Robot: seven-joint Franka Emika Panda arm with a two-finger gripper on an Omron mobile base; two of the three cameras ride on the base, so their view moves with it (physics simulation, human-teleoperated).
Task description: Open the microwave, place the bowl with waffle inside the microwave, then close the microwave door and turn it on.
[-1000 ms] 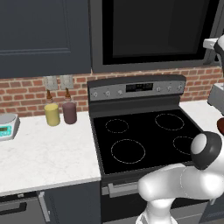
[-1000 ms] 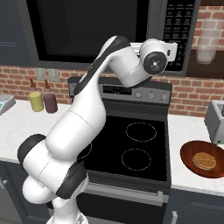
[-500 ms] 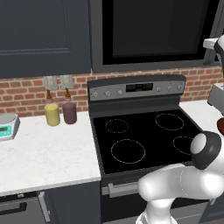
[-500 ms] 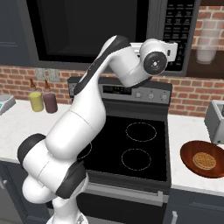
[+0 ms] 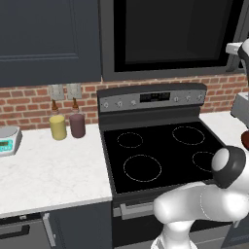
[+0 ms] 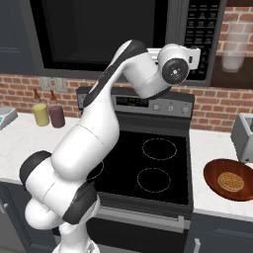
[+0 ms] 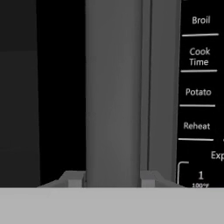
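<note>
Two small light grey fingertips of the tool (image 7: 112, 179) stood either side of a vertical grey bar, the microwave door's handle (image 7: 114, 92), clamped against it with no gap on either side. Seen just right of the handle: the keypad (image 7: 199, 92), with Broil, Cook Time, Potato and Reheat. Hung above the stove (image 6: 148, 168), the microwave (image 6: 113, 37), with the microwave door (image 5: 175, 34) flush and closed. Reached up from the lower left in the right base view, the white arm, its wrist at the door's right edge beside the keypad. Rested on the table near its front right corner, well apart from the tool, the bowl (image 6: 232, 180), waffle (image 6: 231, 181) inside. Stood at the back of the table left of the stove, a yellow bottle (image 5: 58, 127) and a purple bottle (image 5: 77, 125).

Judged the step in hand: opening the microwave, first of the task. Called for next, probably: pulling the handle outward along the door's arc, grip kept firm against slipping.
</note>
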